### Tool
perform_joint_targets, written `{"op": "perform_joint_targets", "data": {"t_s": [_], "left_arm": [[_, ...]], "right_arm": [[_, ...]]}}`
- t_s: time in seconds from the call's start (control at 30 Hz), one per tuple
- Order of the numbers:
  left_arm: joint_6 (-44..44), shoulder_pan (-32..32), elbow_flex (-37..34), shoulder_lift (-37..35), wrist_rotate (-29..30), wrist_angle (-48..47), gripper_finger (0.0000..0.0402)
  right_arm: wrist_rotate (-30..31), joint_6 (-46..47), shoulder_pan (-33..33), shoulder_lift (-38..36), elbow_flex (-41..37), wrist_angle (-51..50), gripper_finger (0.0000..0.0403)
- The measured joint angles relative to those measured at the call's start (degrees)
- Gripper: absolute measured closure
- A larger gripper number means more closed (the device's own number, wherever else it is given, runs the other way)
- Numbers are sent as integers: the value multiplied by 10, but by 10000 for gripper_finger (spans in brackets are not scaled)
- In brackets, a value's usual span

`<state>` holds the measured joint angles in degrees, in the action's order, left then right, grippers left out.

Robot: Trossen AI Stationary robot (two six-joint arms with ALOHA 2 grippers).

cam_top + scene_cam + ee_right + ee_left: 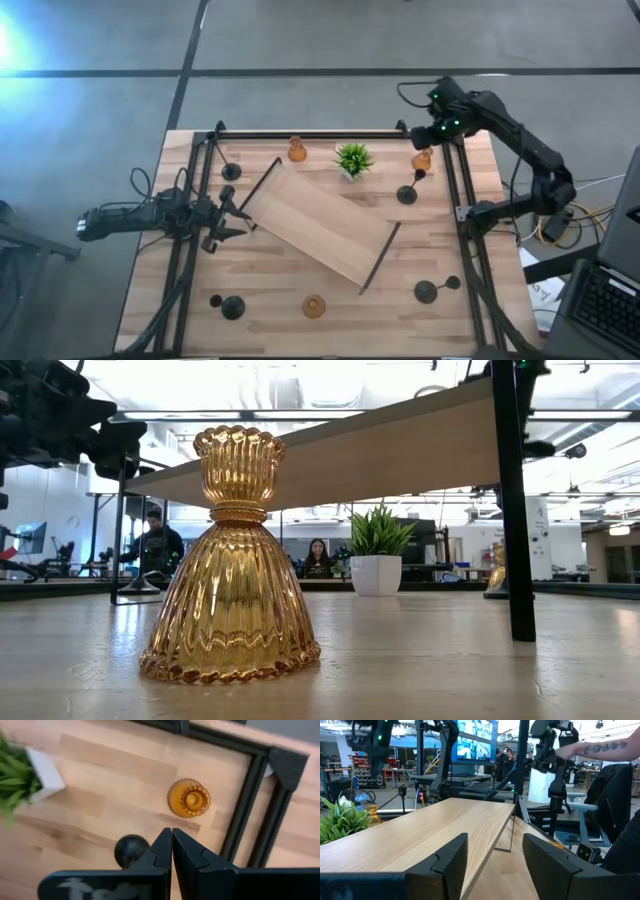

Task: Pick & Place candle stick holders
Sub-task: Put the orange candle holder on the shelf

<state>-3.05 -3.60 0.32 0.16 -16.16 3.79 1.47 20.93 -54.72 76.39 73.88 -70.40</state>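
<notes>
Directly beneath the closed right gripper point(172, 836); an amber holder point(188, 798).

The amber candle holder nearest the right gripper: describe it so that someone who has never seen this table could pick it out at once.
Start at the wooden tray lying slantwise mid-table, then go to the table's far right corner, past the small green plant. There, just inside the black frame, stands the amber holder, under the shut right gripper. A black holder stands beside it; this one is ribbed, translucent orange glass.

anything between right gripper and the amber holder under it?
Nothing. The right wrist view shows only bare tabletop between the shut right gripper and the amber holder; a black holder sits off to one side.
</notes>
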Motion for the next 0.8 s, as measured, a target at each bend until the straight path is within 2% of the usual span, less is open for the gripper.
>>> {"op": "perform_joint_targets", "data": {"t_s": [0.2,0.6,0.8], "left_arm": [[0,0,0,0,0,0,207],[0,0,0,0,0,0,207],[0,0,0,0,0,0,207]], "right_arm": [[-12,0,-1,35,-35,59,377],[-13,-18,-8,100,-36,60,269],[4,-21,-16,122,-36,60,259]]}}
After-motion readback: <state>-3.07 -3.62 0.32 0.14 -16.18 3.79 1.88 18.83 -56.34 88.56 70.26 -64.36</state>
